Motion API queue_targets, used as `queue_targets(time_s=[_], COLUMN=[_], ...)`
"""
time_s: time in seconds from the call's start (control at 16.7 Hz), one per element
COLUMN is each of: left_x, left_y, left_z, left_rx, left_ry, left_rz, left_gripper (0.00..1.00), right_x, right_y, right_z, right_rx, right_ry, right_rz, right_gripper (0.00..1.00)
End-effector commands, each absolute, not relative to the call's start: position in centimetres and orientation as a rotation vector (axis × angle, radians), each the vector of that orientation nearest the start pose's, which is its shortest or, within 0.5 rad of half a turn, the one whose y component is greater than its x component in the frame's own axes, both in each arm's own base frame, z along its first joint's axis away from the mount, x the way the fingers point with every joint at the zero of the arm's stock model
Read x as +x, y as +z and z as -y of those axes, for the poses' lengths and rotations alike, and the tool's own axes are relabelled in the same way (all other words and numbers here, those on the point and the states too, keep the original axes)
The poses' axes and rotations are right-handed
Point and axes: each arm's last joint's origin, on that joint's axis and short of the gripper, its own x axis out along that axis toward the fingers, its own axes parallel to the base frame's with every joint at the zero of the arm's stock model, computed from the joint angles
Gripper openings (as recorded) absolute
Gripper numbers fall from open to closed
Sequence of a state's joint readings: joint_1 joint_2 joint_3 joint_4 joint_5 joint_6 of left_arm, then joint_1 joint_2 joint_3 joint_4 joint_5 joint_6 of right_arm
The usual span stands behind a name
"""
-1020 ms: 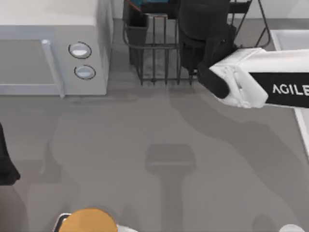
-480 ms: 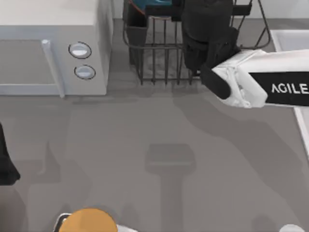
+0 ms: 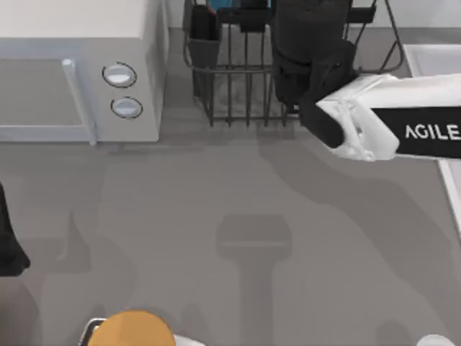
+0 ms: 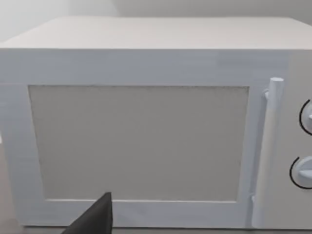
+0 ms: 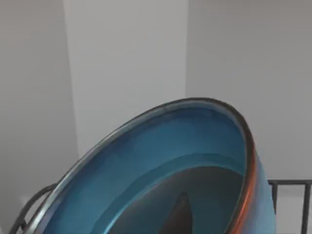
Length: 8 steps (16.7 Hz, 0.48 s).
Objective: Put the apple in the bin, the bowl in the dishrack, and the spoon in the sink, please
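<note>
A top view shows the right arm [image 3: 403, 126] reaching from the right edge to the dishrack [image 3: 238, 79] at the upper centre of the frame, its dark wrist hiding part of the rack. The right wrist view shows the blue bowl [image 5: 161, 161] tilted, close up, with rack wire behind it; whether the jaws grip it cannot be told. A white microwave [image 3: 72, 72] sits upper left. The left arm [image 3: 9, 249] is cut off at the left edge. An orange-yellow round thing [image 3: 133, 330] is cropped at the bottom.

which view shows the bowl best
The right wrist view: the bowl looms close, tilted, its blue inside and reddish rim plain. The top view catches just a blue sliver behind the dishrack bars. The left wrist view faces the microwave.
</note>
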<state>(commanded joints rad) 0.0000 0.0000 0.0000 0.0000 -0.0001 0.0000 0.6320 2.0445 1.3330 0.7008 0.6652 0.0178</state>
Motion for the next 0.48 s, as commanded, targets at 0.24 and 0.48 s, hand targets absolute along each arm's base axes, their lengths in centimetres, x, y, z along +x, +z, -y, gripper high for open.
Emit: queue_targets(time_s=[0.24,0.48], left_x=[10.57,10.57], left_y=[16.00,16.00], left_z=[0.12,0.12], left_rx=[0.000,0.000], left_ry=[0.000,0.000], left_rz=[0.000,0.000], left_gripper=[1.00,1.00], right_x=[38.24,38.24], right_y=[21.90,21.90], right_z=[-26.23,-26.23], right_rx=[0.000,0.000], right_ry=[-0.010,-0.010], right_rz=[0.000,0.000], right_gripper=[1.00,1.00])
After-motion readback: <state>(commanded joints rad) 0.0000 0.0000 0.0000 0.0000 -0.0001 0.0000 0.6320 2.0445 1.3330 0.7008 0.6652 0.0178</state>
